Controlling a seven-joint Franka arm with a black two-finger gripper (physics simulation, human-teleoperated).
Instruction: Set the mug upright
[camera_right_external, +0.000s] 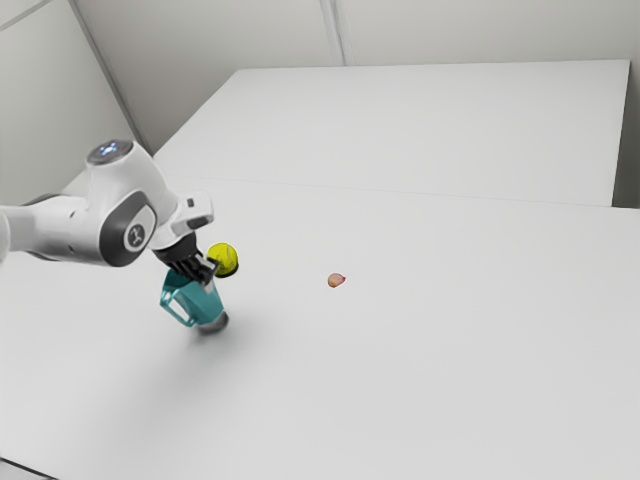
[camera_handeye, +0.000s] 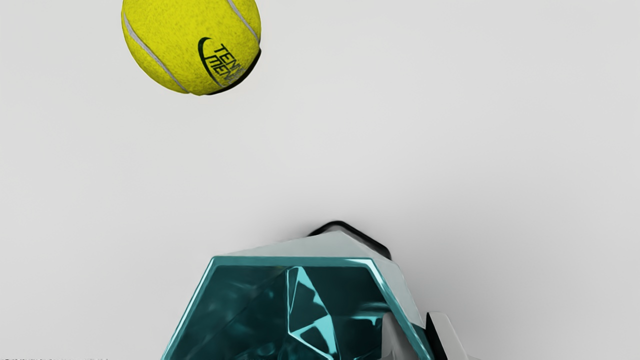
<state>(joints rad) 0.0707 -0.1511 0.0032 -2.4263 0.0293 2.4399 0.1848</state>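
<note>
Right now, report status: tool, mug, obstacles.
Tool shut on mug, one finger inside the rim, one outside. Mug leaning, mouth up, not yet upright. Ball close by, not touching mug.

On the white table (camera_right_external: 450, 350), a yellow tennis ball (camera_right_external: 222, 257) with pale seams and dark lettering. Well apart from it, toward the exterior view's right, a pinkish-brown object (camera_right_external: 335, 281), too small to identify. Beyond the table, a pale wall (camera_right_external: 200, 40).

The tennis ball (camera_handeye: 185, 45) reads "TENN" over "MEN".
</note>
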